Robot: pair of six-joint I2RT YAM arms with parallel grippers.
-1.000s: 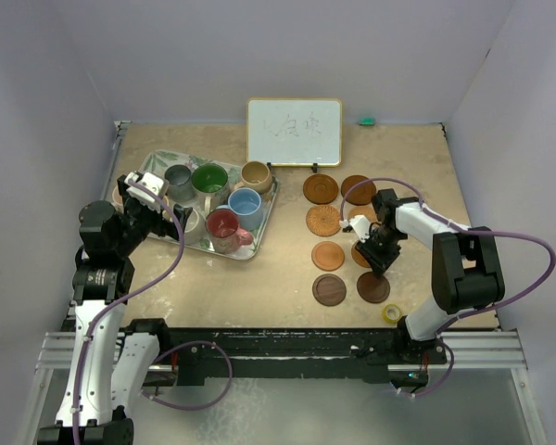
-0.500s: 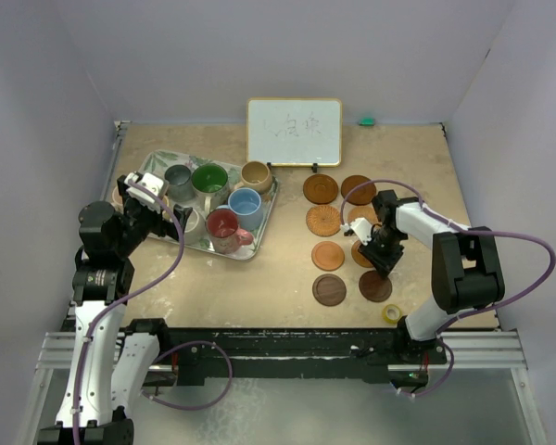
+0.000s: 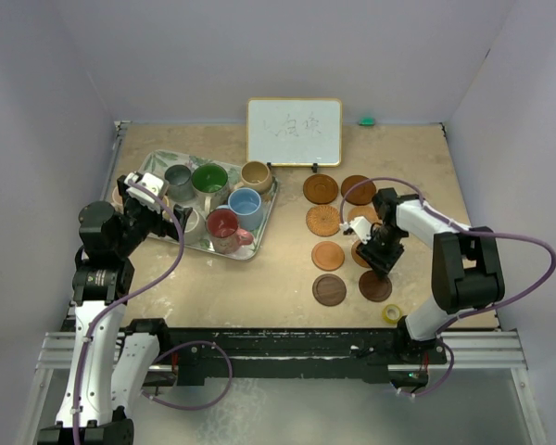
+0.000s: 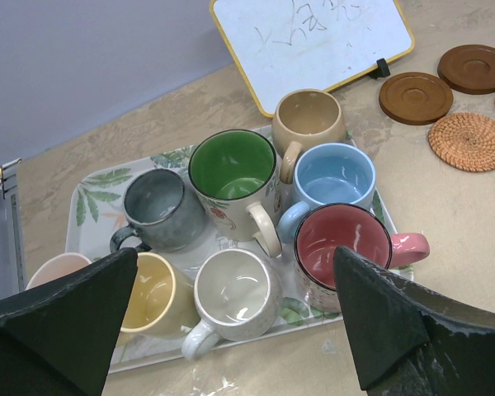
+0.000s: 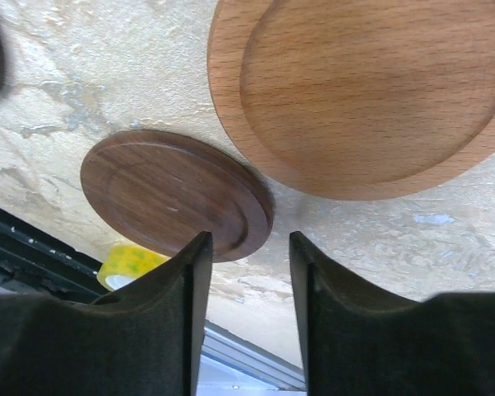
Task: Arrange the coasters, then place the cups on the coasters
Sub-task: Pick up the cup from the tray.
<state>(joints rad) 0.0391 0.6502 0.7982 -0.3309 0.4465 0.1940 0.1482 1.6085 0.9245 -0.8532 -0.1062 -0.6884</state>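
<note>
Several coasters lie in two columns on the right of the table. Among them are a woven one, an orange one and two dark brown ones. My right gripper hangs low over the near-right dark coaster, open, with the coaster's rim between its fingers. The dark coaster lies flat, beside a tan coaster. Several cups stand on the leaf-patterned tray: grey, green, tan, blue, red, white, yellow. My left gripper hovers wide open above them.
A small yellow tape roll sits near the front edge, just right of the nearest dark coaster. A whiteboard stands at the back centre. A pink cup sits at the tray's left end. Walls close in on both sides.
My right gripper's jaws have spread apart, and the near-right dark coaster lies free on the table. The left arm has not moved.
</note>
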